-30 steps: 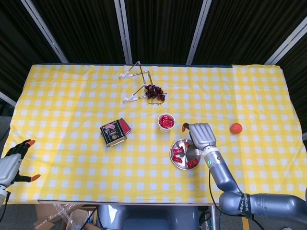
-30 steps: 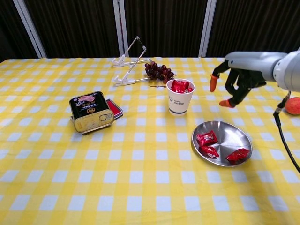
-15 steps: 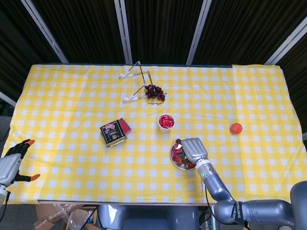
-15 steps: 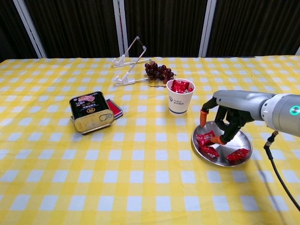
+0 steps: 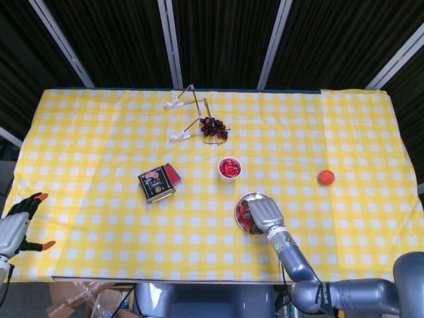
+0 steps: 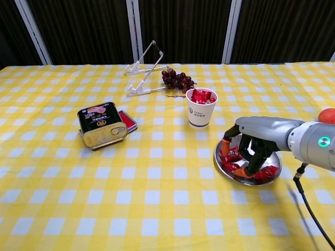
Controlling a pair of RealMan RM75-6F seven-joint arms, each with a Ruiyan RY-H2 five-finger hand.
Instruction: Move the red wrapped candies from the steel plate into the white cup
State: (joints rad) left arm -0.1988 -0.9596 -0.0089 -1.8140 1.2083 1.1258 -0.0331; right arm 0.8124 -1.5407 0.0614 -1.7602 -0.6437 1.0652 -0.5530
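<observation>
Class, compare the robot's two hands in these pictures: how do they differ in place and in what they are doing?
The right hand reaches down into the steel plate among the red candies; the left hand sits off the table's near left edge, touching nothing. The right hand's fingers curl downward; the left hand's are spread. Both have orange fingertips.

Shiny metal plate (image 6: 223,163), glossy foil candies (image 6: 231,155) (crinkled), matt paper cup (image 6: 200,113).

Your right hand (image 6: 250,151) sits over the plate (image 6: 220,162), candies (image 6: 232,155) under its fingers (image 6: 226,147); cup (image 6: 201,112) just behind-left, tin (image 6: 102,125) far left, grapes (image 6: 178,80) behind cup.
</observation>
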